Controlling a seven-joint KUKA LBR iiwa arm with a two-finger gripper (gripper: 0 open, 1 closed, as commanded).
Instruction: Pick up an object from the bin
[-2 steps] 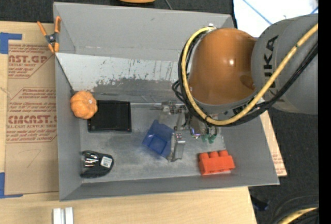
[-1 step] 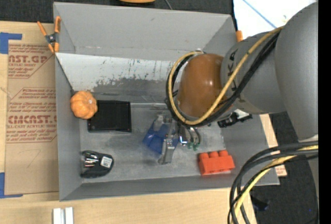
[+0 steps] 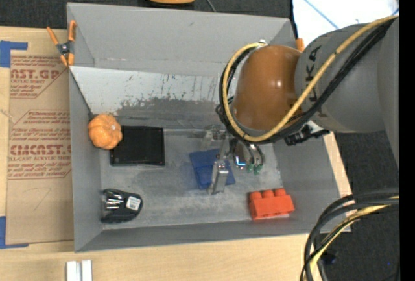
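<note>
Blue block (image 3: 202, 169): mid-frame, beneath gripper (image 3: 219, 181).
Jaws: cannot be told.
Risk: block pushed aside if met off-centre.

Pumpkin (image 3: 105, 131) left of box (image 3: 137, 146) in bin (image 3: 162, 39)

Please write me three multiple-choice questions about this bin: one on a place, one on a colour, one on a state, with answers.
1. Where does the small orange pumpkin lie? A) view's left of the bin B) middle C) lower right corner
2. What colour is the piece under the gripper? A) blue B) green C) white
3. How is the red studded brick? A) lifted by the gripper B) lying on the bin floor C) on the pumpkin
Answers: 1 A, it sits by the left wall. 2 A, the piece below the gripper is blue. 3 B, it rests apart from the gripper.
</note>
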